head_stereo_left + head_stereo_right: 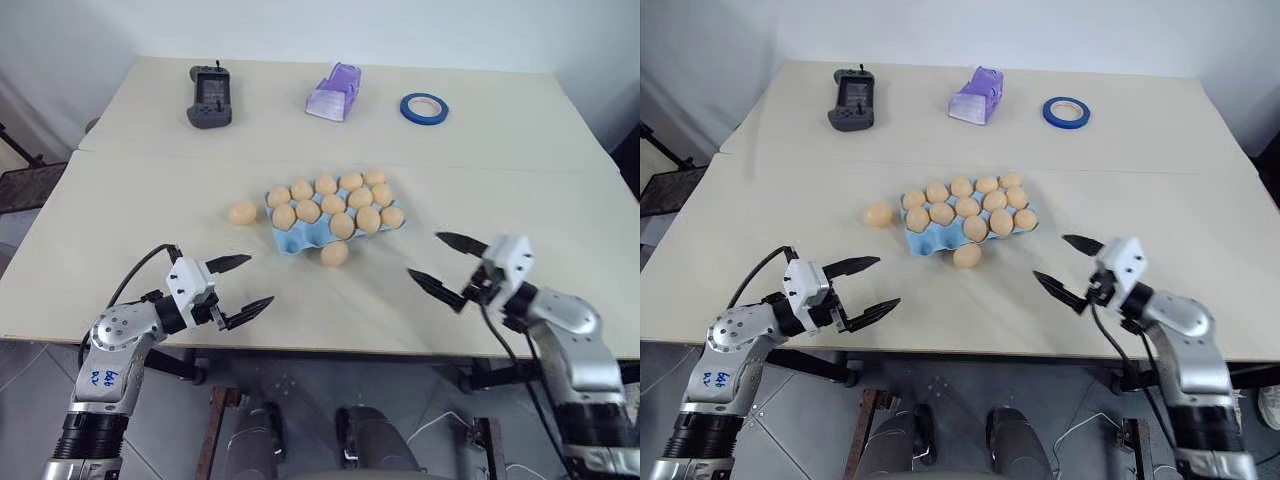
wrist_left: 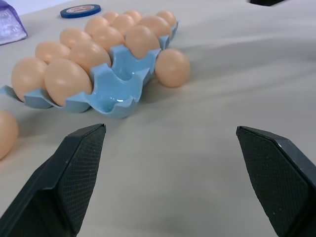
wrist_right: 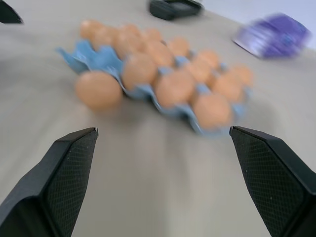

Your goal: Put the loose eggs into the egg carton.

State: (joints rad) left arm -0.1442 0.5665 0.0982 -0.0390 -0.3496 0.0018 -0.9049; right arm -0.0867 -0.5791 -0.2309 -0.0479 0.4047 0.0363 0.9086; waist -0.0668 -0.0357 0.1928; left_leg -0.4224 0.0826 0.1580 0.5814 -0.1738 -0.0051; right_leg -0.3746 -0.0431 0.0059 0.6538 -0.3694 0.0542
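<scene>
1. Counter [image 1: 520, 150]: I see the carton [image 1: 290, 240] at its centre, nearly full, two near-left cups vacant.
2. Left gripper [image 1: 243, 285] and right gripper [image 1: 445, 262]: fingers released, empty, flanking the carton.
3. Two eggs outstanding: one [image 1: 242, 213] left of the carton, one [image 1: 334, 254] touching its near edge.

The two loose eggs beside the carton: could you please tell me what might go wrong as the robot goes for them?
1. The egg at the carton's near edge rests against the egg carton; a pincer closing there may nudge the carton or roll the egg towards the table's edge.
2. The egg to the left lies free on the table and could roll if touched off-centre.
3. Free cups seem to remain at the near-left corner alone, so placing may bump seated eggs.
</scene>
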